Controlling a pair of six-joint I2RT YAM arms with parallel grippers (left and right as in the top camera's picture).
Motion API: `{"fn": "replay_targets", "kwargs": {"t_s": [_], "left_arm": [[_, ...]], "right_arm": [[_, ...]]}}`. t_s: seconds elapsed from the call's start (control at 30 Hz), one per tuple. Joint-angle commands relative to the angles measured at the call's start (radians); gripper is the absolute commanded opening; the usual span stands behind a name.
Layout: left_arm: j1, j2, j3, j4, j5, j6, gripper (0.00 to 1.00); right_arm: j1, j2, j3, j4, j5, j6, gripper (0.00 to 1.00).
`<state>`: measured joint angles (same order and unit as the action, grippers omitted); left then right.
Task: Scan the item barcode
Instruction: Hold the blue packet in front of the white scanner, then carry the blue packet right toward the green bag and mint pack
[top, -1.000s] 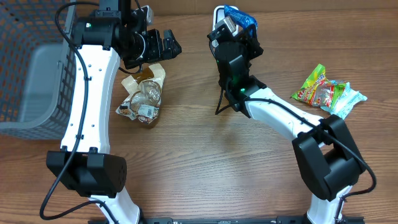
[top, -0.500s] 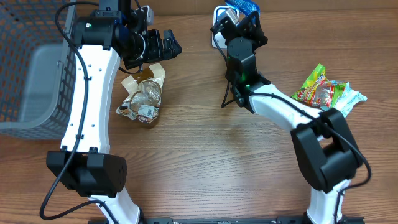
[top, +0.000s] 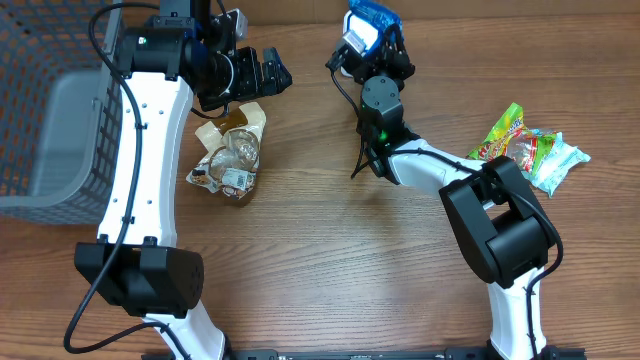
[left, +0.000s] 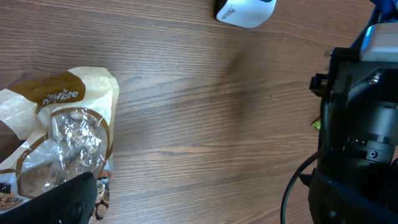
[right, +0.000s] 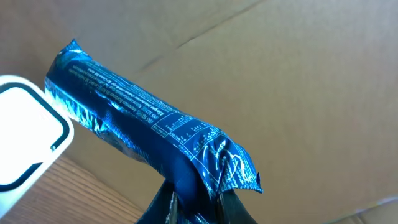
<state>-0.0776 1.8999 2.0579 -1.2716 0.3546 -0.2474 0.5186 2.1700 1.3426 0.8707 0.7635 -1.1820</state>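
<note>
**Blue packet gripped beside the scanner**

The right gripper (right: 193, 200) is clamped on one end of a crinkled blue foil packet (right: 149, 124). The packet is lifted off the brown wooden table (top: 330, 260) at its far edge, just beside a rounded white plastic scanner (right: 25, 137). The left gripper (top: 265, 72) is spread wide and holds nothing, near a brown-and-white snack bag with a clear window (top: 232, 150).

grey basket (top: 22, 60), wooden table (top: 330, 262)
</note>
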Motion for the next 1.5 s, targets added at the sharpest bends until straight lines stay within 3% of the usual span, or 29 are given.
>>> {"fn": "replay_targets", "kwargs": {"t_s": [0.0,0.8,1.03,1.27,1.47], "left_arm": [[0.005,-0.015,0.01,0.0,-0.007,0.016,1.0],[0.005,-0.015,0.01,0.0,-0.007,0.016,1.0],[0.005,-0.015,0.01,0.0,-0.007,0.016,1.0],[0.005,-0.015,0.01,0.0,-0.007,0.016,1.0],[0.005,-0.015,0.01,0.0,-0.007,0.016,1.0]], "right_arm": [[0.003,-0.022,0.018,0.02,0.01,-0.043,0.04],[-0.004,-0.022,0.018,0.01,-0.034,-0.045,0.04],[0.01,-0.025,0.018,0.098,0.061,0.001,0.04],[0.061,-0.055,0.018,0.097,0.168,0.012,0.04],[0.075,-0.152,0.018,0.098,0.299,0.103,0.04]]}}
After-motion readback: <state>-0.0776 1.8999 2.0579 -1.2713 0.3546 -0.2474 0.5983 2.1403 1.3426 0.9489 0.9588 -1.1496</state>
